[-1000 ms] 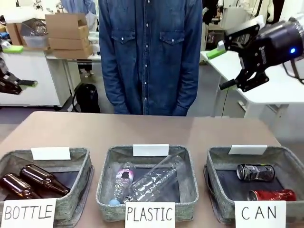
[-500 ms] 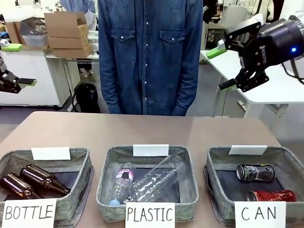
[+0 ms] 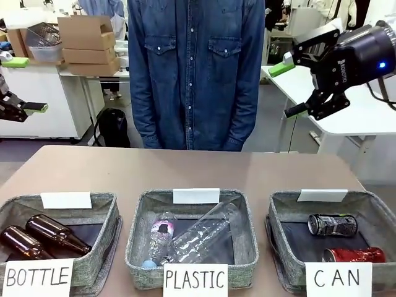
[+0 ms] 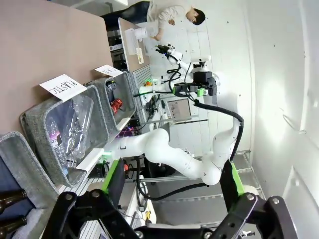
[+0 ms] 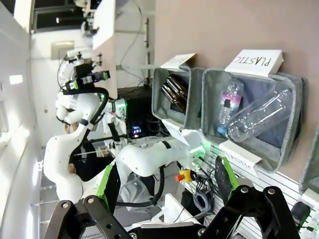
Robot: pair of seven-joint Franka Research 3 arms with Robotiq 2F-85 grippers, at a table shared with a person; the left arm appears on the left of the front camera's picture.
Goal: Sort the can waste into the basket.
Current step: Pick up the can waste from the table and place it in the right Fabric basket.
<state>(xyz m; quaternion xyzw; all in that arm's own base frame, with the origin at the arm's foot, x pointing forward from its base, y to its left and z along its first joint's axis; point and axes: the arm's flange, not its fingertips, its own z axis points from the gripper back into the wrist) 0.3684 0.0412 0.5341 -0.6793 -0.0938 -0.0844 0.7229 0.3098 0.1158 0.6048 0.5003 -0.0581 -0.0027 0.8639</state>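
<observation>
The dark can (image 3: 333,224) and the red can (image 3: 354,254) lie on their sides in the grey basket (image 3: 276,213) behind the "CAN" sign (image 3: 338,278) at the right. In the left wrist view the red can (image 4: 117,104) shows inside that basket (image 4: 105,88). My right gripper (image 3: 294,86) hangs open high above the table's far right, holding nothing. My left gripper (image 3: 26,105) is open and empty at the far left edge, well above the table. The jaws stand wide in both wrist views, left (image 4: 172,181) and right (image 5: 164,184).
A person in a denim shirt (image 3: 195,68) stands at the far side. The middle basket (image 3: 137,229) signed "PLASTIC" holds clear bottles (image 3: 201,235). The left basket (image 3: 110,213) signed "BOTTLE" holds brown bottles (image 3: 52,234). Bare tabletop (image 3: 185,167) lies behind the baskets.
The left gripper has stayed still at the picture's edge. The right gripper has barely moved. The cans lie as before.
</observation>
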